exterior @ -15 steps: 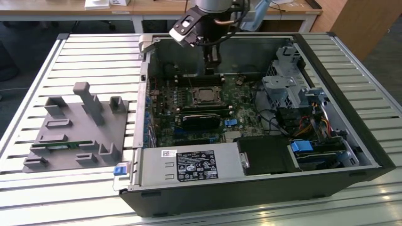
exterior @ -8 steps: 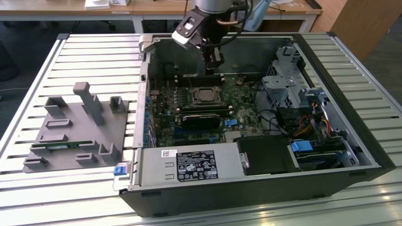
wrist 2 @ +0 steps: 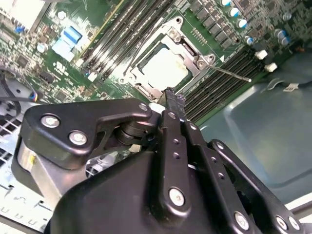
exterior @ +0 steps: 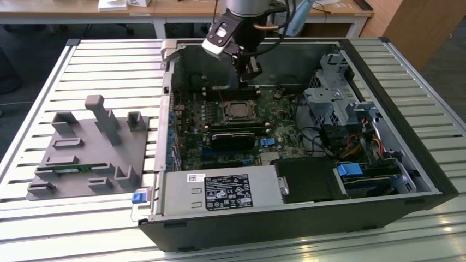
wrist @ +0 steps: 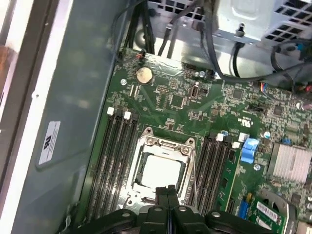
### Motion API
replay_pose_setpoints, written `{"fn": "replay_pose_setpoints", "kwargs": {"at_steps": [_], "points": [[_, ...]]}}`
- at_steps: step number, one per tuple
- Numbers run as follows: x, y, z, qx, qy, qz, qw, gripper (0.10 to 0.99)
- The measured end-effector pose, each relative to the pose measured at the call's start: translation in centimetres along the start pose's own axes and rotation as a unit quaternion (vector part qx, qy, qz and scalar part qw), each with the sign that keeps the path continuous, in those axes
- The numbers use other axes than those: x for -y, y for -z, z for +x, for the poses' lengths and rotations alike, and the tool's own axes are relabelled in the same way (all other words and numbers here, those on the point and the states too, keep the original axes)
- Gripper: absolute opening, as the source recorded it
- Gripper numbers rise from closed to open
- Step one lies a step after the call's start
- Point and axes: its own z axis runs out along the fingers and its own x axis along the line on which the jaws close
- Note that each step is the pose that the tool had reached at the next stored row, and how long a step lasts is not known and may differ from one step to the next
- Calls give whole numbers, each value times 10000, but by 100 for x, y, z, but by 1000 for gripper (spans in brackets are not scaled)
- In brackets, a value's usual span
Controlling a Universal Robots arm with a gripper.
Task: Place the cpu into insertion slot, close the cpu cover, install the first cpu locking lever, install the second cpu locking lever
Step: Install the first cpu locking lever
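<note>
- Exterior view: the black robot gripper [exterior: 250,76] hangs inside the open black computer case [exterior: 291,226], over the green motherboard [exterior: 280,112] and near the case's far wall. Its 2 fingers are pressed together and carry nothing.
- Close to the fingertips, the small square cpu with a dull silvery-tan top [exterior: 237,111] sits in the square black insertion slot with a metal rim [exterior: 223,112].
- On the exterior view's left, a grey plastic fixture with upright posts [exterior: 87,147] rests on the slatted metal table [exterior: 109,60], beside the case.
- Second wrist view: the gripper [wrist 2: 174,97] is clenched tip to tip with nothing between the fingers, and hovers by 1 edge of the socket.
- The cpu [wrist 2: 165,66] lies flat in the slot. The thin silvery metal cpu cover frame [wrist 2: 187,48] lies down around it, and the chip's top shows through the cut-out.
- 1 thin metal locking lever [wrist 2: 231,74] juts out from a socket corner across the long black memory slots [wrist 2: 122,34], apart from the fingertips.
- First wrist view: the closed gripper [wrist: 168,190] sits at the near edge of the cover [wrist: 165,143]. The cpu [wrist: 158,170] shows inside the frame, with memory slots [wrist: 117,161] on both sides.
</note>
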Motion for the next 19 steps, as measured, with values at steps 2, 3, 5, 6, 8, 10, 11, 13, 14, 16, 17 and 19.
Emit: {"fn": "replay_pose_setpoints", "kwargs": {"at_steps": [2, 3, 5, 6, 8, 10, 11, 13, 14, 16, 17, 19], "points": [[0, -1, 0, -4, 134, -4, 9999, 106], [0, -2, 0, -6, 202, -5, 9998, 106], [0, -2, 0, -9, 343, -8, 9994, 106], [0, -2, 0, -11, 412, -9, 9992, 106], [0, -2, 0, -14, 566, -12, 9984, 106], [0, -3, 0, -18, 732, -16, 9973, 106], [0, -3, 0, -20, 819, -18, 9966, 106], [0, -4, 0, -25, 996, -21, 9950, 106], [0, -5, 0, -27, 1081, -23, 9941, 106], [0, -6, 0, -30, 1231, -26, 9924, 106], [0, -6, 0, -31, 1288, -27, 9917, 106], [0, -7, 0, -34, 1380, -29, 9904, 106]]}}
